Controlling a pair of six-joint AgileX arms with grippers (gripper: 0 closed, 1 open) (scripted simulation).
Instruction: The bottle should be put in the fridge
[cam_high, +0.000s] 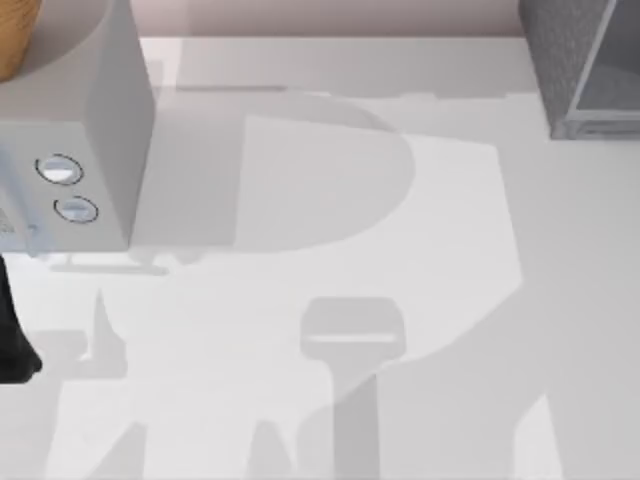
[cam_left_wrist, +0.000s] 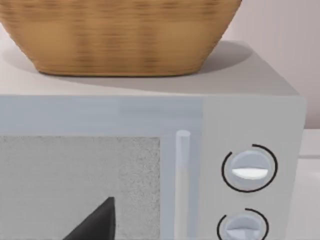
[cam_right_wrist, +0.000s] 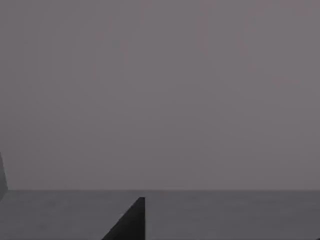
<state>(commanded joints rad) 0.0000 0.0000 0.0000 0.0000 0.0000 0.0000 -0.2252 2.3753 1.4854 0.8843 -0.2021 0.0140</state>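
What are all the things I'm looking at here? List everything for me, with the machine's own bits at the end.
fridge: one, dark grey speckled with a lighter grey framed panel, far right corner of the table in the top view.
pale grey box: one, with two round dials on its front, far left of the table; the left wrist view faces its front, with a speckled window and a pale upright handle.
woven basket: one, tan, standing on top of the pale grey box.
table: one, white, crossed by grey shadows.
left arm: a dark part at the top view's left edge, beside the pale grey box.
left gripper: one dark fingertip at the left wrist view's lower edge.
right gripper: one dark fingertip against a plain grey backdrop in the right wrist view.
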